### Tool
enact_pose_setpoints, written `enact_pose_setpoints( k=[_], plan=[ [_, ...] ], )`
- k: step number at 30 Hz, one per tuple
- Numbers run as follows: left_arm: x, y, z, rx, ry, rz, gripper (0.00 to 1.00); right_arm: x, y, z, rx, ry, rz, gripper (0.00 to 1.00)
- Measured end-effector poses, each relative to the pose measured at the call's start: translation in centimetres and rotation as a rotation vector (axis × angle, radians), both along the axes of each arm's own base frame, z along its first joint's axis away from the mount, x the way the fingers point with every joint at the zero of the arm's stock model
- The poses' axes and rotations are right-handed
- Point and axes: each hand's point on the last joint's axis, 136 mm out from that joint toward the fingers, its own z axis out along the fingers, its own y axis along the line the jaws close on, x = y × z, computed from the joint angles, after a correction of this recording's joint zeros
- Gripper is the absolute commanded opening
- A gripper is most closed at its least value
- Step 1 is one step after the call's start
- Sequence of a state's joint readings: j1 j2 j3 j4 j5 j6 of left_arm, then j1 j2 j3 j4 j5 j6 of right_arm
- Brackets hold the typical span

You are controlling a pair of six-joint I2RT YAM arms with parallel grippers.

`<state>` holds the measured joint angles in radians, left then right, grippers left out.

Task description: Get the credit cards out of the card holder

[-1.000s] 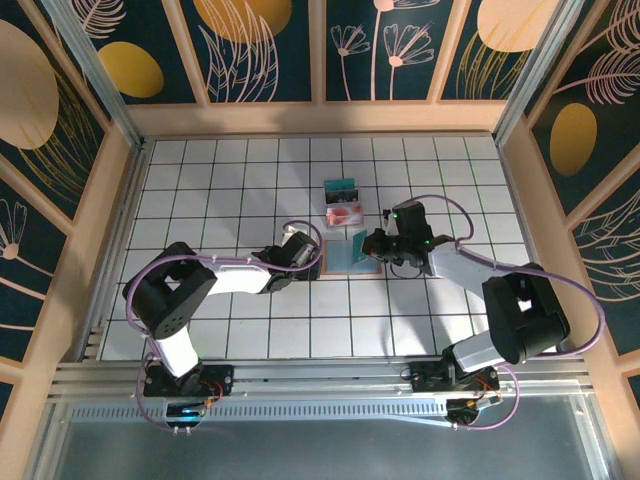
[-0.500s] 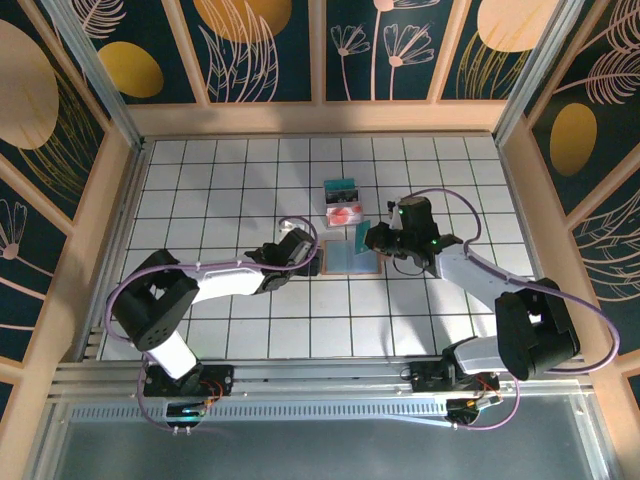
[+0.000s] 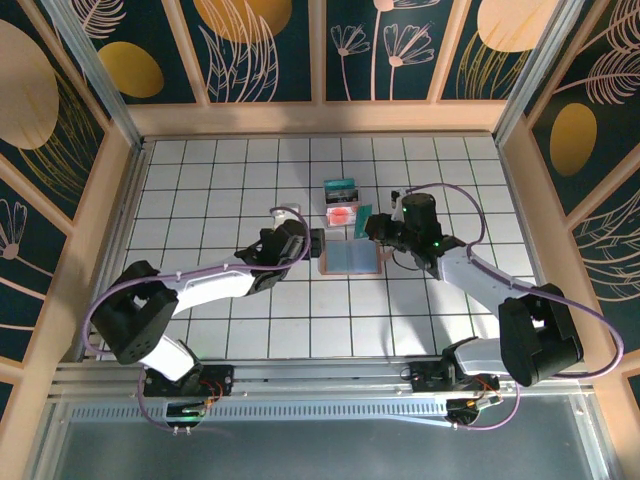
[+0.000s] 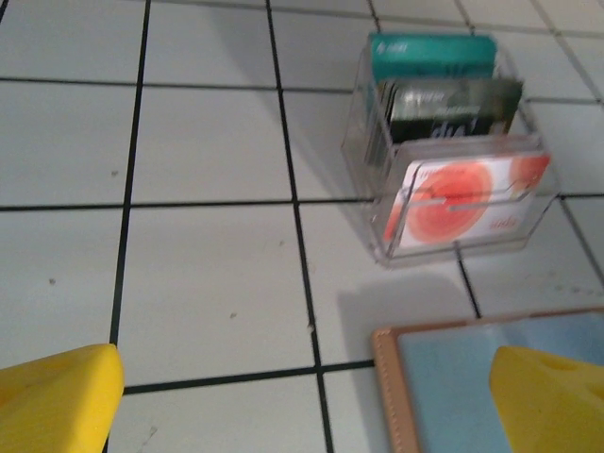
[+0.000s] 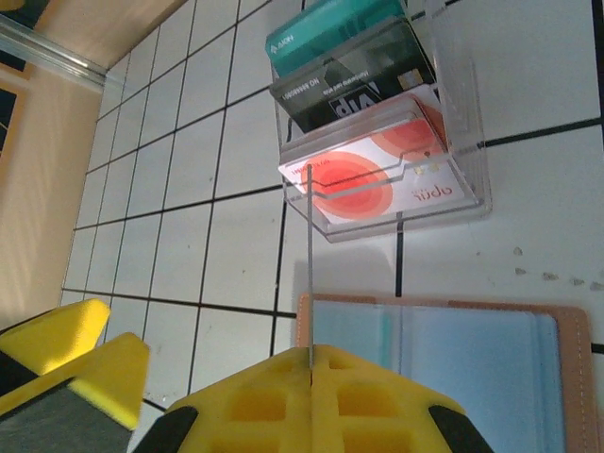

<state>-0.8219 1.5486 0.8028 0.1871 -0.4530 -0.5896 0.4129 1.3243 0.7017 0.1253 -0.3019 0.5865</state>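
Since a second ago the right hand (image 3: 371, 227), pinched tight on a thin teal plastic card (image 3: 362, 220), has carried it toward twelve o'clock. The left hand (image 3: 312, 243) gapes empty at nine o'clock of the tan-brown folding card holder (image 3: 348, 258), which lies unfolded, blue-grey face up, mid white-tiled bench (image 3: 220, 200). Best keep the card upright and lift slowly.
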Motion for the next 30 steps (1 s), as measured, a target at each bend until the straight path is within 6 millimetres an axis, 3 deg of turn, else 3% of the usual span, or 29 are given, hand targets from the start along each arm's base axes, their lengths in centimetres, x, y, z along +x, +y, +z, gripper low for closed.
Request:
enact_pose_setpoints(
  k=[12,20,25,30],
  plan=[
    [2.7,1.1,3.3,-0.240,-0.064,0.024,0.99,1.5,0.4,2.6,0.068,-0.124,-0.022,0.00],
    [2.1,-1.2,4.9,-0.377,-0.072,-0.102,0.99,1.3,0.9,3.1,0.126,-0.178,0.006,0.00],
    [1.4,-3.1,6.4,-0.454,-0.078,-0.215,0.97,0.8,1.7,4.6,0.213,-0.229,0.063,0.00],
    [0.9,-4.7,7.0,-0.503,-0.068,-0.294,0.86,0.4,2.9,6.0,0.281,-0.271,0.142,0.00]
  ],
)
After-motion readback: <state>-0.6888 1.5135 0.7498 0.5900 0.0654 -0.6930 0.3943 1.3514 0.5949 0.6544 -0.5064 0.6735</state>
